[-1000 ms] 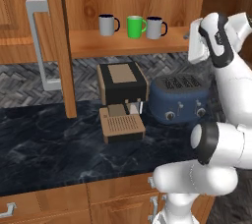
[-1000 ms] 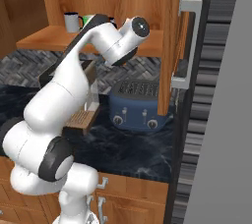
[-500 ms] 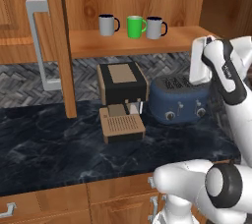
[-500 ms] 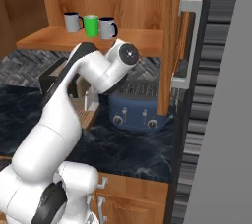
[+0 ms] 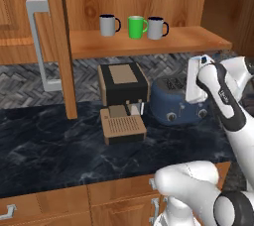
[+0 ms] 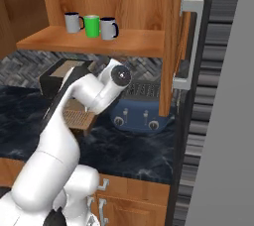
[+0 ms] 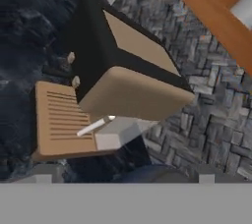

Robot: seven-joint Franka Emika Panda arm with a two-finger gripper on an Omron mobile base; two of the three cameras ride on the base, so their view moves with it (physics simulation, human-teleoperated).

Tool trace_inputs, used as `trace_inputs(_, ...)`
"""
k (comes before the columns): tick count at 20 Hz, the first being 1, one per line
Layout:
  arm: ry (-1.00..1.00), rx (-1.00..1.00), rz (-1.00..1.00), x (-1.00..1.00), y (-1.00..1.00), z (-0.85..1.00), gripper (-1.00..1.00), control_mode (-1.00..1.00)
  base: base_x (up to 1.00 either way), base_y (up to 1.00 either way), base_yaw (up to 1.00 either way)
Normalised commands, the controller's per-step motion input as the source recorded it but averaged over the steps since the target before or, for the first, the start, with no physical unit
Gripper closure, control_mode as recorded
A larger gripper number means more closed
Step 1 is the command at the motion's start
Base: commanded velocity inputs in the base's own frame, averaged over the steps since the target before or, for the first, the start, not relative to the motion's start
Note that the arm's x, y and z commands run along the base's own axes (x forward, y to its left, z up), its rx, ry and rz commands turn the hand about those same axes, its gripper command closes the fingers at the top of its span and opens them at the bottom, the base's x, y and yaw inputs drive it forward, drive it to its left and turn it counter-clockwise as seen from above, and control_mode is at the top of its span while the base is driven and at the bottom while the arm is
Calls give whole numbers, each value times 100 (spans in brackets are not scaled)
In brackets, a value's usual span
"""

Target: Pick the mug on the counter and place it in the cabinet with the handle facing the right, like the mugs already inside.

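Three mugs stand on the cabinet point(image 5: 149, 46) shelf with their handles to the right. The right one is the mug point(image 5: 157, 28) point(image 6: 108, 28), grey with a dark navy rim and handle. Beside it stand a green mug point(image 5: 137, 27) and another grey mug point(image 5: 108, 25). My gripper point(image 5: 194, 84) hangs below the shelf, in front of the blue toaster point(image 5: 177, 102), well apart from the mugs. In the hand view the gripper point(image 7: 124, 178) is open, its tips far apart with nothing between them, above the coffee machine point(image 7: 123, 66).
A black and tan coffee machine point(image 5: 123, 85) with a drip tray point(image 5: 122, 125) stands on the black marble counter point(image 5: 49, 150). The cabinet's open doors with grey bar handles hang at the left point(image 5: 39, 46) and at the right point(image 6: 191, 41).
My arm has come down from shelf height at the cabinet's right end to the level of the toaster. The gripper stayed open. The three mugs have not moved.
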Motion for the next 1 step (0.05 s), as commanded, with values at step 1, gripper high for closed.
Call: trace_inputs(1, 11, 0, 2, 0, 14, -69, -100, -100, 0, 0, 0)
